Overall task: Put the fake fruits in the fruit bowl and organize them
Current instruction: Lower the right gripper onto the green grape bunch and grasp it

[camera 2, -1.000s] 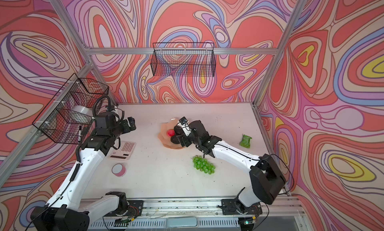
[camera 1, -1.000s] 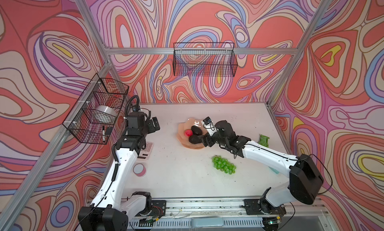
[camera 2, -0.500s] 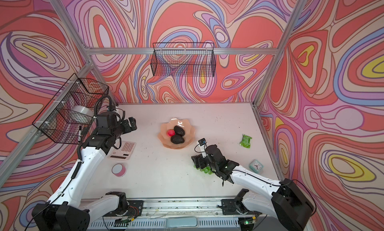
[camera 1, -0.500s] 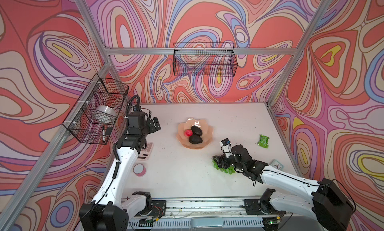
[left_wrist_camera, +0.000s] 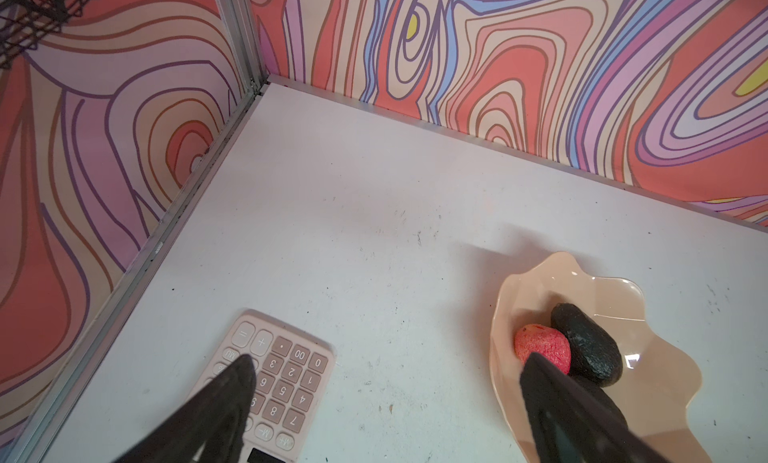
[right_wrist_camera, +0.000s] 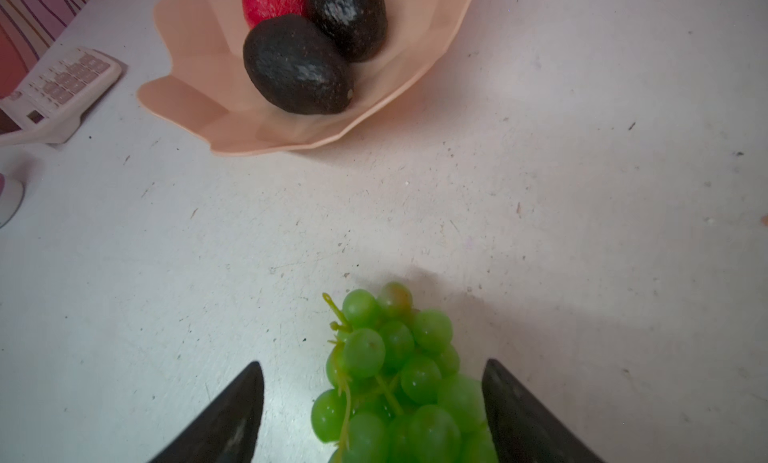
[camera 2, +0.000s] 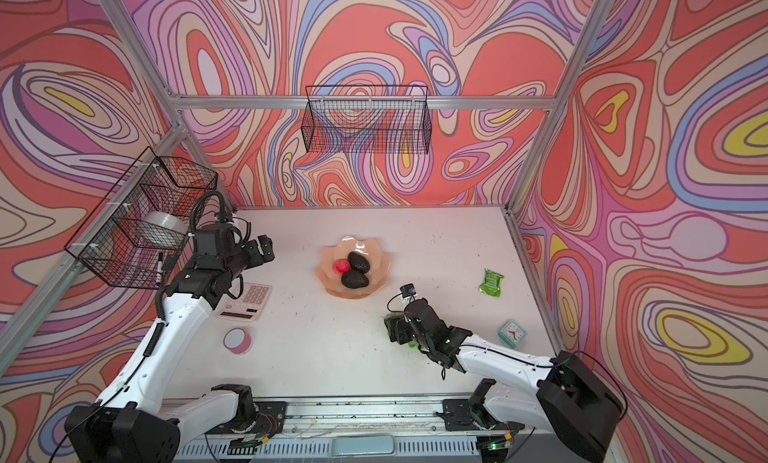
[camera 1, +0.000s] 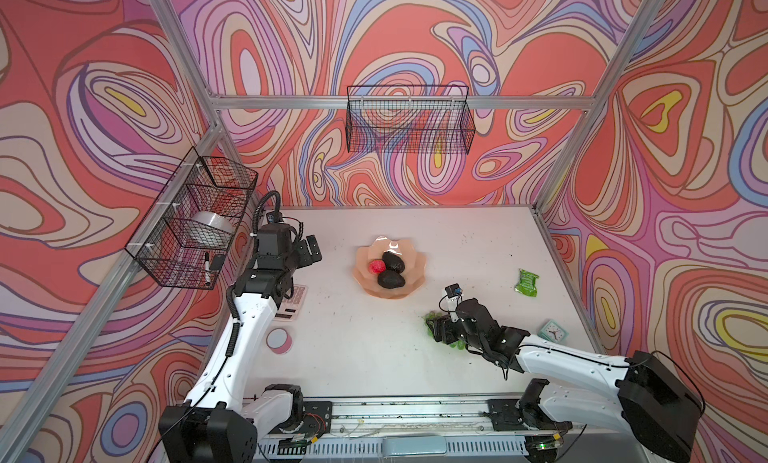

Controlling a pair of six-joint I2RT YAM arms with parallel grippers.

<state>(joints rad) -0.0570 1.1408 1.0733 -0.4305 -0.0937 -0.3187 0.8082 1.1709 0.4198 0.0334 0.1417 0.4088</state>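
Note:
The peach-pink fruit bowl (camera 1: 417, 260) (camera 2: 332, 288) (left_wrist_camera: 665, 382) (right_wrist_camera: 199, 91) stands mid-table and holds a red strawberry (camera 1: 377, 266) (right_wrist_camera: 270, 1) and two dark avocados (camera 1: 393, 260) (camera 1: 390, 279) (right_wrist_camera: 297, 66). A bunch of green grapes (right_wrist_camera: 395, 377) (camera 2: 411, 343) lies on the table nearer the front. My right gripper (right_wrist_camera: 374, 364) (camera 1: 438, 328) is open, low over the grapes, one finger on each side of the bunch. The arm hides most of the grapes in both top views. My left gripper (left_wrist_camera: 390, 358) (camera 1: 311, 251) hangs open at the left, above the table and holding nothing.
A pink calculator (camera 1: 293, 303) (left_wrist_camera: 278, 382) lies under the left arm, with a pink-rimmed disc (camera 1: 278, 340) in front of it. A green packet (camera 1: 527, 282) and a small teal clock (camera 1: 554, 330) sit at the right. Wire baskets (camera 1: 195, 224) (camera 1: 409, 120) hang on the walls.
My right gripper pulled back from the bowl toward the table's front and came down around the grapes. Both avocados now show in the bowl. The left arm has stayed put.

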